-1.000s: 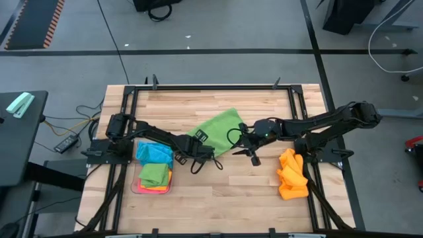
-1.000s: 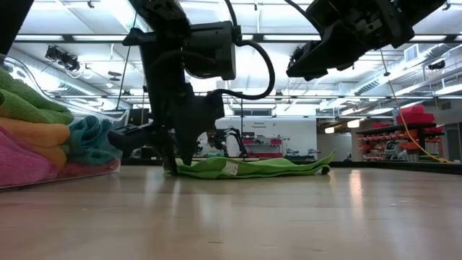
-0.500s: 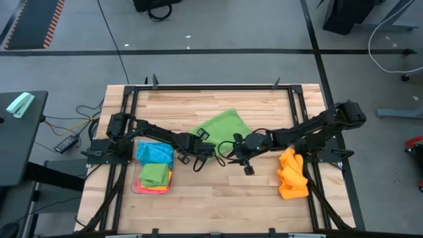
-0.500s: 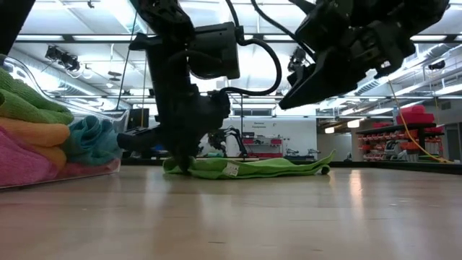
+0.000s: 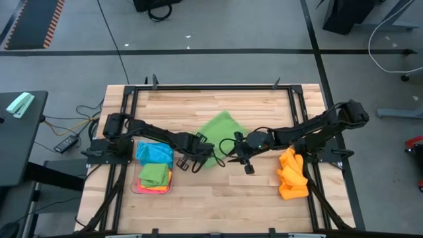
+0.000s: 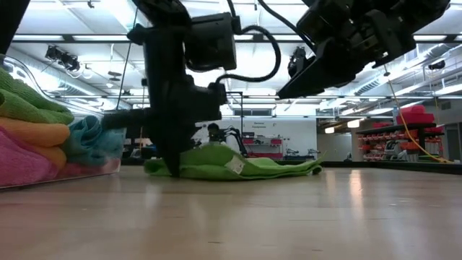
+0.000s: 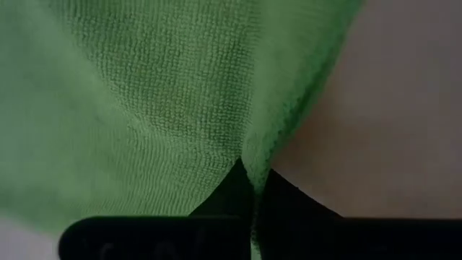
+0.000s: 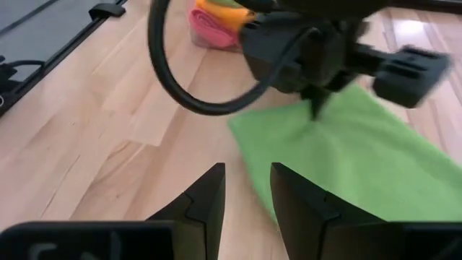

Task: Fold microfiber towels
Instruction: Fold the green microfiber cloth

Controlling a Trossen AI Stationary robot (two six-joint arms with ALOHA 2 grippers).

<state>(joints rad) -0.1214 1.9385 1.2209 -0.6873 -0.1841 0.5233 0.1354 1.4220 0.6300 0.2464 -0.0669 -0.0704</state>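
Towel corner pinched by the left gripper at mid-table

Green microfiber towel lies spread on the wooden table, and the left gripper has its fingers pressed together on the cloth's near corner, the fabric bunching up between them in the left wrist view. In the low view that corner rises in a soft hump beside the dark arm. The right gripper hangs just off the towel's near right edge, its fingers a little apart and holding nothing. Folded towels sit stacked in a clear tray at the left, green on top and blue behind; a crumpled orange heap lies by the right edge
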